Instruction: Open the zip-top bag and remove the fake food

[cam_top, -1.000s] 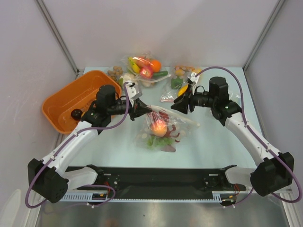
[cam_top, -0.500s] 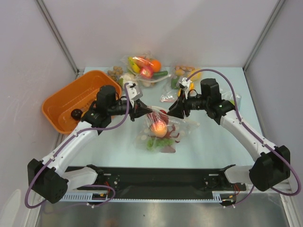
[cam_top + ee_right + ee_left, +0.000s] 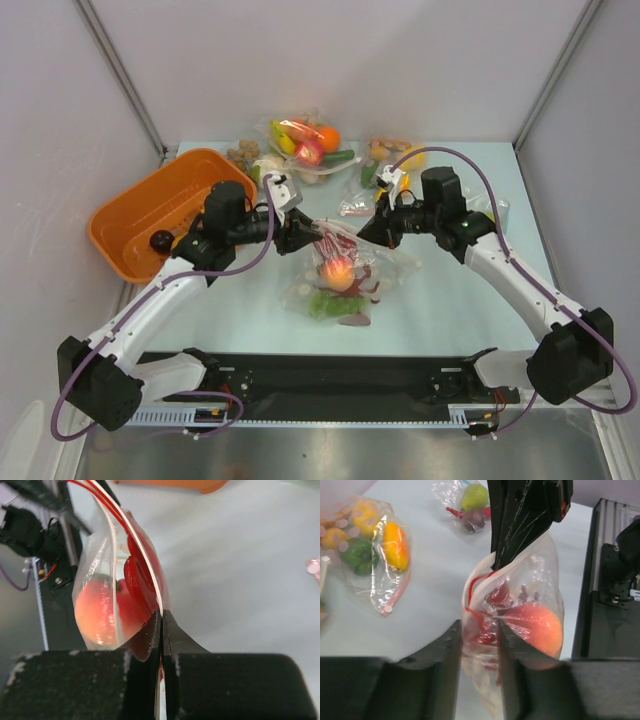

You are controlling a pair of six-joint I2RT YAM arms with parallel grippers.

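The zip-top bag point(image 3: 342, 285) hangs over the middle of the bench point(image 3: 450, 300) with the fake food point(image 3: 336, 270) inside. The left tool point(image 3: 302, 232) is open at its rim at 10 o'clock, and the right tool point(image 3: 368, 232) pinches it at 2 o'clock.

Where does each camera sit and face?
Top external: above and behind, looking down at the table; left arm and right arm show.
Left wrist: on the left arm, facing the zip-top bag between the left gripper's open fingers.
Right wrist: on the right arm, facing the bag's zip edge pinched in the right gripper.
Shared: both wrist views show the peach inside the bag.
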